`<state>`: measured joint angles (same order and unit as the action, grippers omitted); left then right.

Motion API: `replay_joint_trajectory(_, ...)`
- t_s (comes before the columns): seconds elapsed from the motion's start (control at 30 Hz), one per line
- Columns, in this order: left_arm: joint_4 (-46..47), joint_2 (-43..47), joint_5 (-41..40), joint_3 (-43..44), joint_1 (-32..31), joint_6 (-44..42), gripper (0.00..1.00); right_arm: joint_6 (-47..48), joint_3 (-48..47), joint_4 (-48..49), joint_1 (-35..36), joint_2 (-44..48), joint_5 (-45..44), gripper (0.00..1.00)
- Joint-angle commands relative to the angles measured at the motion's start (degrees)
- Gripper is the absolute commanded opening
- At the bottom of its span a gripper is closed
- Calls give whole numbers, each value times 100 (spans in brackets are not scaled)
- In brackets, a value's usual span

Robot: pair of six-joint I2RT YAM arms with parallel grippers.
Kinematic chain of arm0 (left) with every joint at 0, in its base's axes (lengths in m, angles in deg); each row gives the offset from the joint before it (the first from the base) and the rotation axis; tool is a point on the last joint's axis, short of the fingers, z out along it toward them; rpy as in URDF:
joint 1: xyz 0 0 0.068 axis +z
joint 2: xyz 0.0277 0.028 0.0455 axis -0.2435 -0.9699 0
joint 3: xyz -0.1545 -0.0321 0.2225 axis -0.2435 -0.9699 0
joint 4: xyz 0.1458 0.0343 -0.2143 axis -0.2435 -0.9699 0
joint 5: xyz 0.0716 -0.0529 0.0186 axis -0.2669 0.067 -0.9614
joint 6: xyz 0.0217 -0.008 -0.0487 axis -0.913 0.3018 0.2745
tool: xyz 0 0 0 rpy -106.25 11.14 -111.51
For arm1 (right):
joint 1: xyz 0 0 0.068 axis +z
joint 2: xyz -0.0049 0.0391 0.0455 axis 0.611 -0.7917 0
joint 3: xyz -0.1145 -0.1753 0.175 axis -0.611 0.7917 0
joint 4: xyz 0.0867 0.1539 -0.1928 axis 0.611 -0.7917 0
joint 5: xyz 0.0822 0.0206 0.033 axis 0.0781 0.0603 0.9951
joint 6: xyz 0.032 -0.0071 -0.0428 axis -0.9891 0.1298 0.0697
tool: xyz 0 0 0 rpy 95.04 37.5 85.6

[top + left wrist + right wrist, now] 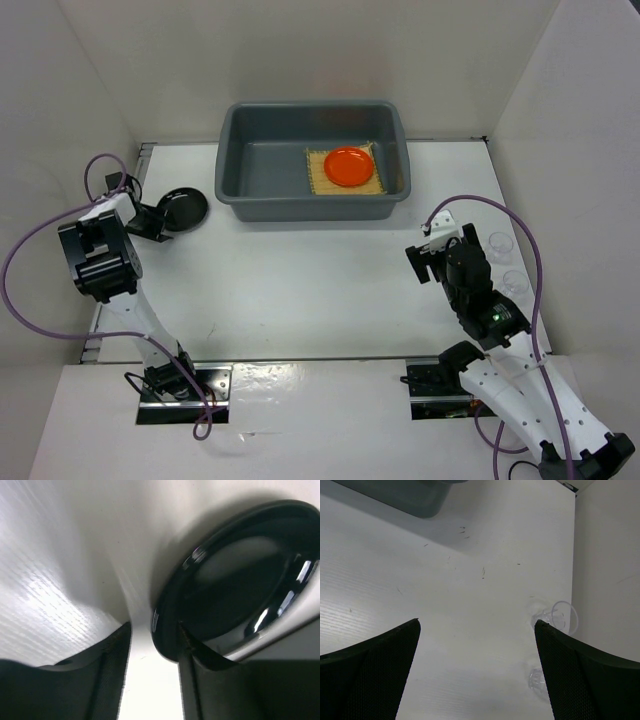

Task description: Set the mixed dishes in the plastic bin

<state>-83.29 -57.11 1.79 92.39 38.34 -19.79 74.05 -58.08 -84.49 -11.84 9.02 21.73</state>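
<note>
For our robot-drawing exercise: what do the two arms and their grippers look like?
The left arm and right arm have white links, black joints and looping purple cables. The left gripper and right gripper each have two black fingers.

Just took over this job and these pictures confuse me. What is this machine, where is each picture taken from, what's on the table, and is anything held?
Two robot arms are bolted at the near edge of a table. One picture looks down from above and behind them; the other two come from a camera on each wrist. The grey bin holds a bamboo mat with an orange plate on it. The left arm's fingers stand open around the rim of the black plate, not gripping it. The right arm's fingers are wide open and empty; two clear cups sit on the table near them.
</note>
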Motion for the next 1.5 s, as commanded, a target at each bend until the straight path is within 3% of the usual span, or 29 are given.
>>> replay_joint_trajectory(0.0,403,-216,138,-618,-52,404,47,-25,30,273,-25,-38,-29,99)
replay_joint_trajectory(0.13,1036,-128,269,-927,-52,711,38,-25,30,273,-25,-91,23,99)
replay_joint_trajectory(0.37,1230,-233,411,-997,-105,862,24,-25,30,273,-25,-144,24,99)
replay_joint_trajectory(0.53,819,-208,262,-821,-105,809,0,-25,30,273,-25,-144,24,99)
replay_joint_trajectory(0.7,432,969,-440,-752,-105,800,0,-25,30,273,-25,-91,24,99)
replay_joint_trajectory(0.87,-386,1962,-1004,329,-105,1169,0,-25,-22,273,-25,-91,24,99)
replay_joint_trajectory(0.97,295,2570,-812,435,-105,1687,0,-25,-22,273,-25,-91,24,99)
replay_joint_trajectory(1.07,666,2457,-346,934,-394,1873,0,-25,-22,273,-25,-38,24,99)
replay_joint_trajectory(1.2,1317,1573,-21,2331,-1515,1463,0,-25,-22,273,-25,15,24,99)
replay_joint_trajectory(1.27,890,913,173,3997,-1957,1040,0,-25,-22,273,-25,15,24,99)
replay_joint_trajectory(1.33,188,-395,295,5517,-2529,531,0,-25,-22,273,-25,15,24,99)
replay_joint_trajectory(1.37,-668,-931,418,7447,-2696,389,0,-25,-22,273,-25,15,24,99)
replay_joint_trajectory(1.4,-1025,-2189,646,8589,-2854,257,0,-25,-22,273,27,15,24,99)
replay_joint_trajectory(1.43,-1394,-2898,1274,9810,-3030,421,0,-25,-22,273,28,67,24,99)
replay_joint_trajectory(1.47,-963,-2905,1785,9822,-3031,614,0,-25,-22,273,28,67,24,99)
